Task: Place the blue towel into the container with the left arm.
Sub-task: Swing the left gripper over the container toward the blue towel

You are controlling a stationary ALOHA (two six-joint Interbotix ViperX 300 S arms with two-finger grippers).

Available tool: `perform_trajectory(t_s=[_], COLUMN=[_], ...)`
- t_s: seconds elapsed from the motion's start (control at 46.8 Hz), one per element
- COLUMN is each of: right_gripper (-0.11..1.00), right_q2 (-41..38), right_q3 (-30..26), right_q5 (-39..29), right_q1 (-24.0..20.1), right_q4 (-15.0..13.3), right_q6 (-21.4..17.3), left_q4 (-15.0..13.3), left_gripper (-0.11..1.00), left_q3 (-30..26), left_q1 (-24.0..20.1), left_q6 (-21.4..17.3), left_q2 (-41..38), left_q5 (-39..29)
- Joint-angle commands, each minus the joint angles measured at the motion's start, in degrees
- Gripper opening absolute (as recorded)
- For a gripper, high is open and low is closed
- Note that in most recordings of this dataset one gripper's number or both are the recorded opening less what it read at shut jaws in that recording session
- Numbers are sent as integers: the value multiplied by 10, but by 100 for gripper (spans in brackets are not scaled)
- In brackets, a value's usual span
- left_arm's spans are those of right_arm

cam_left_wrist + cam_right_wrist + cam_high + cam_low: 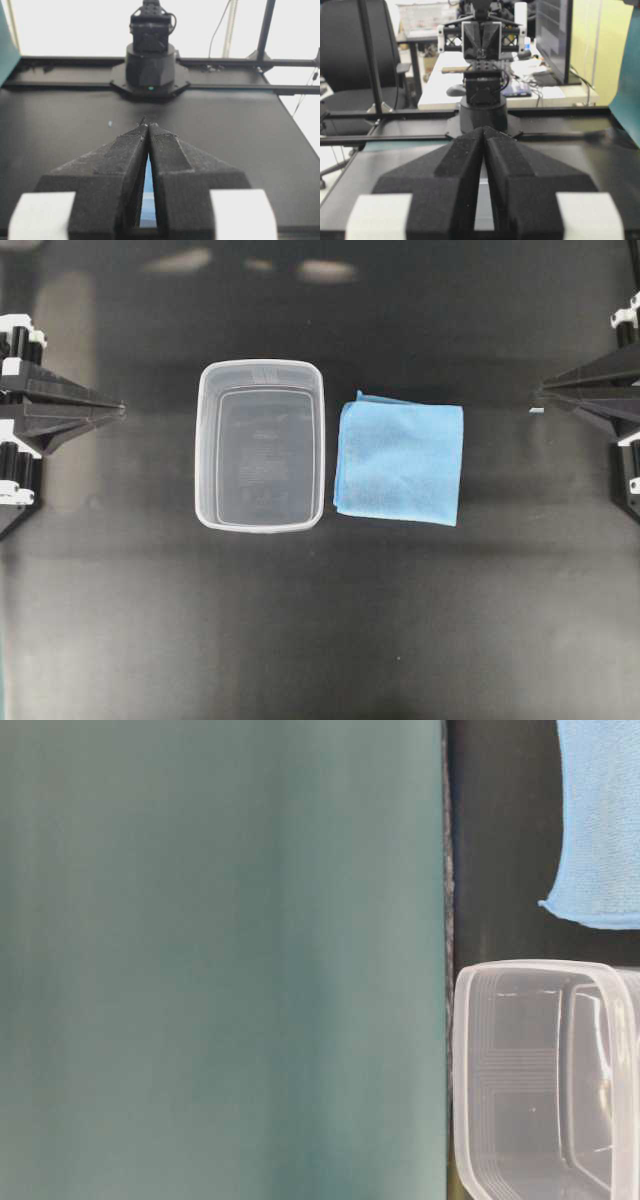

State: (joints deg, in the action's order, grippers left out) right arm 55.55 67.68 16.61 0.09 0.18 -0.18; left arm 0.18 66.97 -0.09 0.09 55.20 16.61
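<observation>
Presently we log, left to right on the dark surface (320, 640): one left hand (118, 409), fingers pressed together and empty; one container (208, 440), clear and empty, at centre; one blue towel (400, 462), folded flat just beside the container's right rim; one right hand (540, 392), likewise together. Risks we judge: the left hand must cross over the container and could knock it; pinching only the top layer could unfold the towel, leaving it draped over the rim.
</observation>
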Motion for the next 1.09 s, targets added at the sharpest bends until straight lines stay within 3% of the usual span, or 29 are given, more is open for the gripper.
perform_trajectory(t_s=[0.0,0.085,0.321,0.62,0.726,0.897,0.983,1.068], right_gripper=[1,1,1,3,20,66,75,75], right_q2=[-3,-2,0,35,59,87,98,104], right_q3=[-10,-8,-7,15,33,45,44,43], right_q5=[4,-6,-75,-120,-136,-147,-147,-147], right_q1=[3,2,3,11,15,16,17,17], right_q4=[2,4,4,4,4,5,5,4], right_q6=[-2,-3,-3,-3,-4,-4,-4,-4], left_q4=[24,24,24,24,24,25,24,25], left_gripper=[6,0,0,0,0,0,1,3], left_q3=[-42,-82,-213,-344,-397,-476,-512,-553], left_q1=[1,1,0,-4,-7,-15,-16,-18], left_q6=[9,11,6,0,-1,-2,-2,-2], left_q2=[-24,-47,-154,-307,-361,-444,-483,-528], left_q5=[-18,-59,-234,-359,-401,-470,-491,-520])
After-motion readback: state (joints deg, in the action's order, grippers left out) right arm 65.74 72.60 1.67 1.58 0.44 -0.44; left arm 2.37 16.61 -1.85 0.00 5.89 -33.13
